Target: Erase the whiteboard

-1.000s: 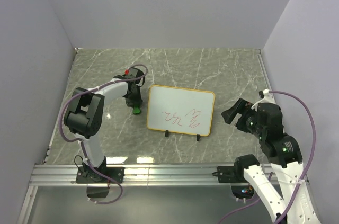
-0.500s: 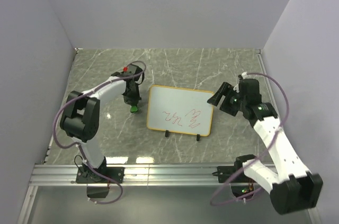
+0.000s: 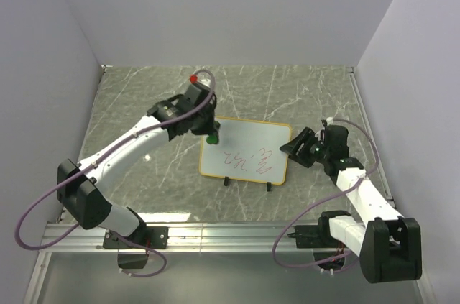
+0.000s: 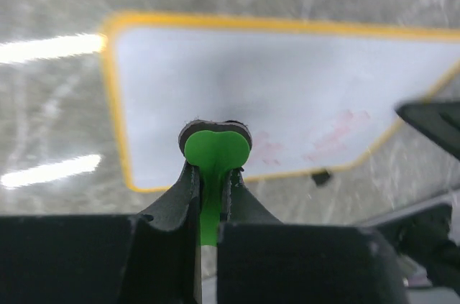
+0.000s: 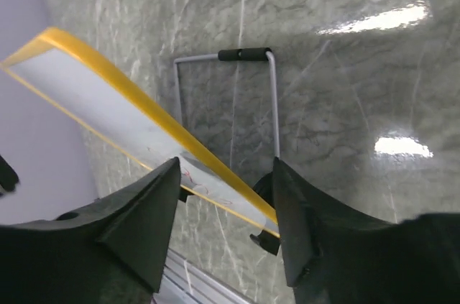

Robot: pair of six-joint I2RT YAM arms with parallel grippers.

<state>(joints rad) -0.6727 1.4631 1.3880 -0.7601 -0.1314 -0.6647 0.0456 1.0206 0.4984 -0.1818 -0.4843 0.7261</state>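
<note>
1 whiteboard (image 3: pixel 246 147) mid-bench (image 3: pixel 144 95), scribbles intact. 1 green eraser (image 4: pixel 214 150) clamped in left end effector (image 3: pixel 210 136), now over board's top-left corner, earlier beside it. Right end effector (image 3: pixel 296 147) fingers apart, now at board's right edge.

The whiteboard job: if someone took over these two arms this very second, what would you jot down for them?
Left gripper: shut on the green eraser, over the upper left part of the whiteboard. The eraser is not touching the surface.
Right gripper: open, with the board's right edge between its fingers, not clamped.
Whiteboard: between the two arms, propped on its wire stand.
Done: eraser in hand and at the board.
Left: the reddish scribbles low on the board are unwiped. Probably steady the board first, then wipe.
</note>
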